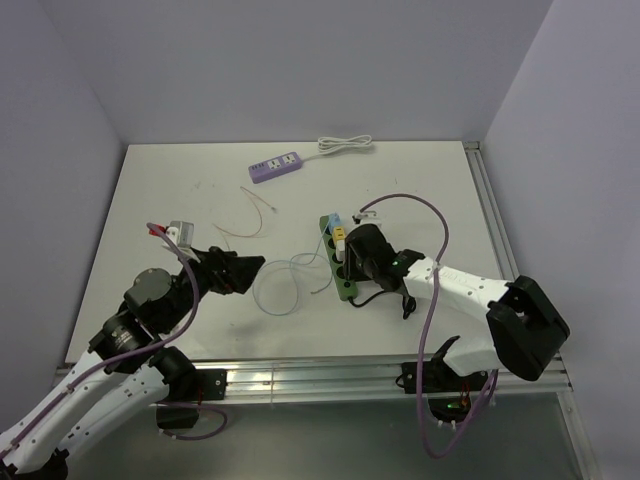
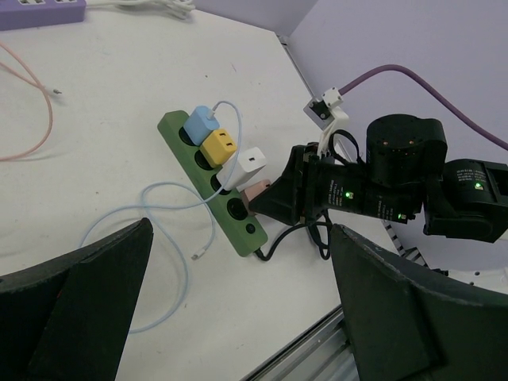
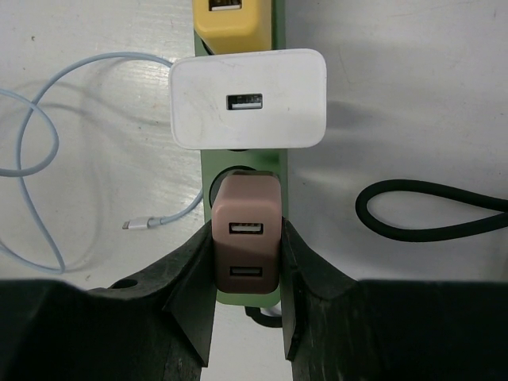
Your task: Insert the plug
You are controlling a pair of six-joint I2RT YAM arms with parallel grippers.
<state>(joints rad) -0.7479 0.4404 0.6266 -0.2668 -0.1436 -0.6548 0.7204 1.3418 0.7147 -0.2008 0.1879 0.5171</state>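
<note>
Got right gripper (image 1: 350,262) clamped on the pink plug (image 3: 246,242), one finger pressed to each side face. Holding it right over the green power strip (image 2: 176,128), just beside the white charger (image 3: 248,99), on the cord-end side. Looks tilted toward the gripper from the left wrist view. Can't confirm prong seating (contact zone hidden under the plug body). Seeing part of a dark socket hole between white charger and pink plug in the right wrist view. Two USB ports on the plug's top face.

Counting three chargers sitting further up the strip, side by side: blue charger (image 2: 202,125), yellow charger (image 2: 220,145), then the white one. Also spotting a light-blue cable (image 2: 171,198) coming off the blue charger, looped on the table (image 1: 170,190) left of the strip, loose connector end near the strip. Black cord (image 3: 429,222) out of the strip's near end, curled to the right.

Left gripper (image 1: 250,272) spread wide, gripping nothing, hovering over the table left of the strip, apart from it, aimed at it.

Elsewhere: purple power strip (image 1: 276,165) near the far edge, white cord (image 1: 345,146) bundled beside it, thin pink cable (image 1: 255,215) loose between purple strip and left gripper.
</note>
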